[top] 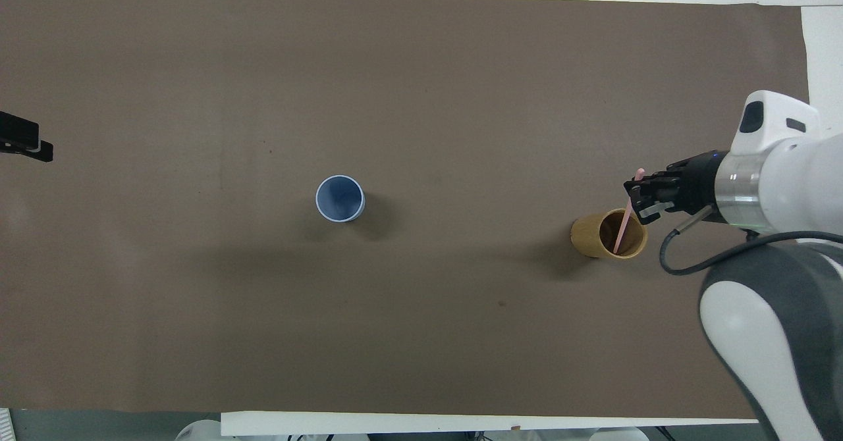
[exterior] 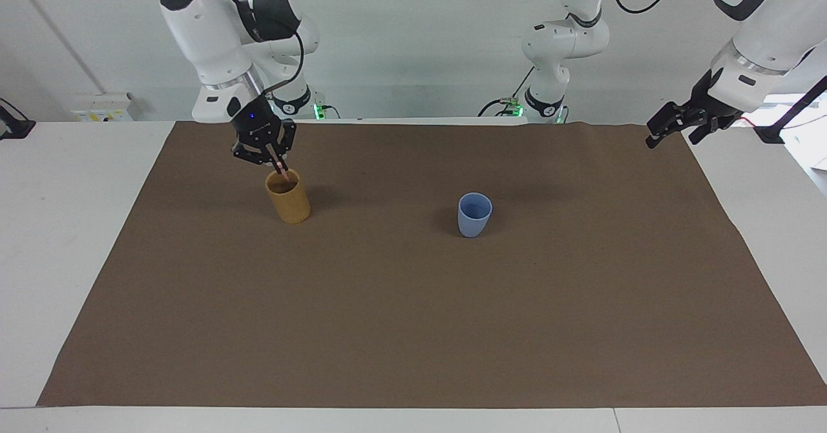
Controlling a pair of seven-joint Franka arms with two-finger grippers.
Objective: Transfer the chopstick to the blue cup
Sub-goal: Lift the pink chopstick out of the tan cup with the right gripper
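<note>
A thin pink chopstick [top: 623,228] hangs from my right gripper [exterior: 276,161], which is shut on its upper end just above the tan cylindrical cup [exterior: 288,198]. The stick's lower part still reaches inside that tan cup [top: 607,233]. My right gripper [top: 640,195] shows at the cup's rim in the overhead view. The light blue cup [exterior: 474,214] stands upright near the middle of the mat, toward the left arm's end from the tan cup; its open mouth [top: 340,198] holds nothing. My left gripper [exterior: 663,129] waits, raised over the mat's edge at its own end, fingers apart.
A brown mat [exterior: 413,329] covers most of the white table [exterior: 58,239]. The left arm's base stands at the robots' edge of the table, clear of the mat.
</note>
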